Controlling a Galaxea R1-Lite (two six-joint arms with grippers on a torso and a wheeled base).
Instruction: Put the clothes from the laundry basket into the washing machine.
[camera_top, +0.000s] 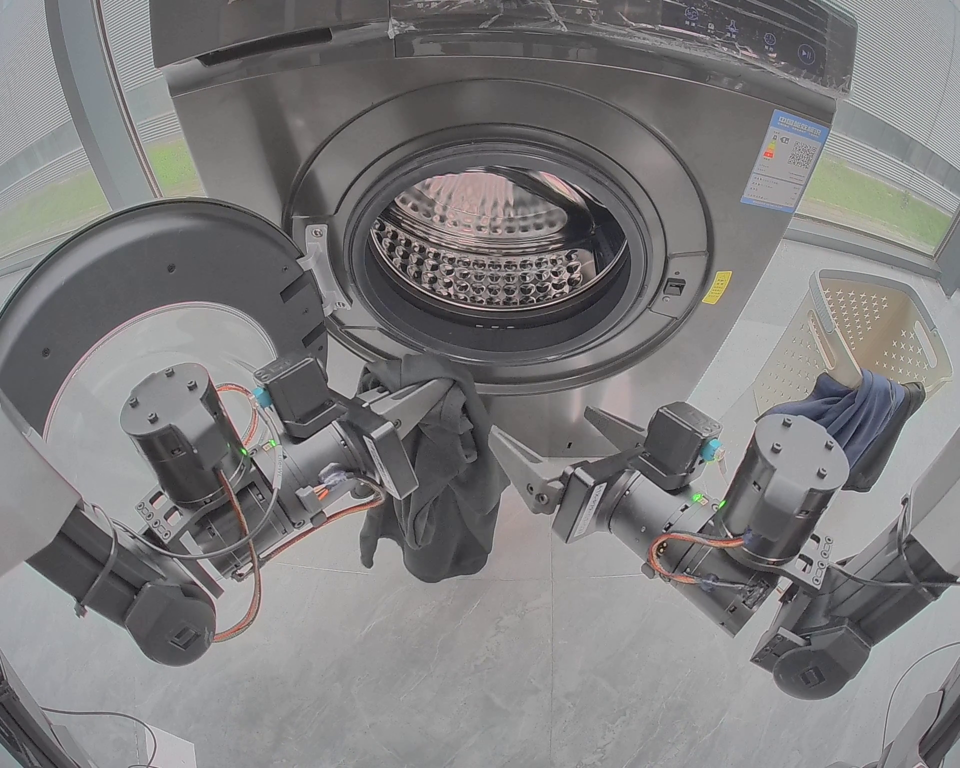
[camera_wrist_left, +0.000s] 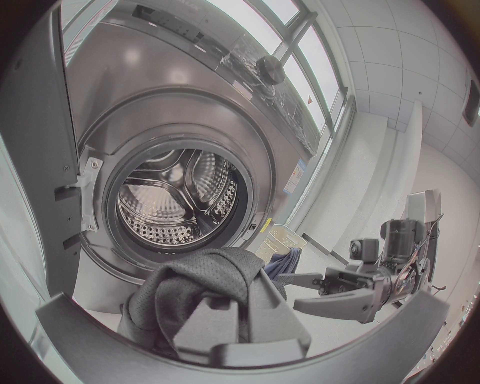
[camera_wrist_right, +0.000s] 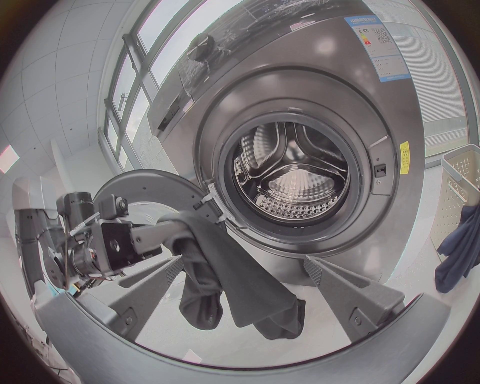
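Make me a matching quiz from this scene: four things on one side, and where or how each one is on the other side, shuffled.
Things
1. grey garment
2. blue garment
3. washer door
4. right gripper

States
A. open, holding nothing
B. swung wide open on its hinge
C. draped over the laundry basket rim
D. hanging, clamped in the left gripper

Pairs: 1-D, 2-C, 3-B, 4-A

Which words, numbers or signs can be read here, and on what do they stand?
Blue-and-white label on the washing machine front: print too small to read.
Yellow sticker beside the door opening: too small to read.
Control panel: symbols blurred.
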